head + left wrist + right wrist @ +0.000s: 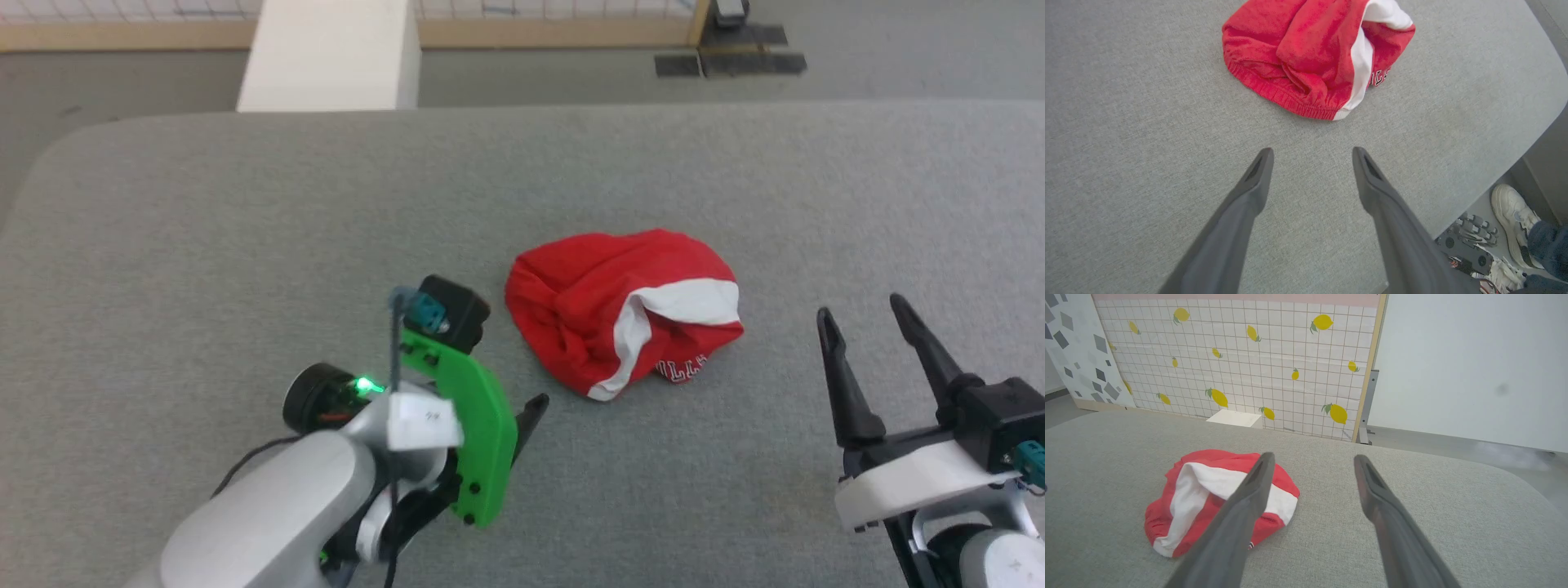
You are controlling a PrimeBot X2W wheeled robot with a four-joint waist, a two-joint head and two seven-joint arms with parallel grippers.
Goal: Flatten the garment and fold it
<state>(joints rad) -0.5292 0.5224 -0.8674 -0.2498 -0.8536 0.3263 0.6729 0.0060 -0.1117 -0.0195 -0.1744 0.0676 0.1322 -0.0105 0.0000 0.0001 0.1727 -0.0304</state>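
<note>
The garment (620,310) lies bunched in a red heap with a white stripe near the middle of the grey table (245,245). White lettering peeks out at its near edge. My left gripper (522,416) hovers just left of and nearer than the heap. In the left wrist view it (1311,151) stands open and empty, a short way from the elastic waistband of the garment (1306,61). My right gripper (861,309) stands open and empty to the heap's right. In the right wrist view one of its (1313,456) fingers crosses in front of the garment (1200,486) without touching it.
A white box (331,53) stands on the floor beyond the table's far edge. A lemon-patterned tiled wall (1249,375) rises behind it. A person's white shoe (1508,212) and some gear sit on the floor past the table's rounded near corner.
</note>
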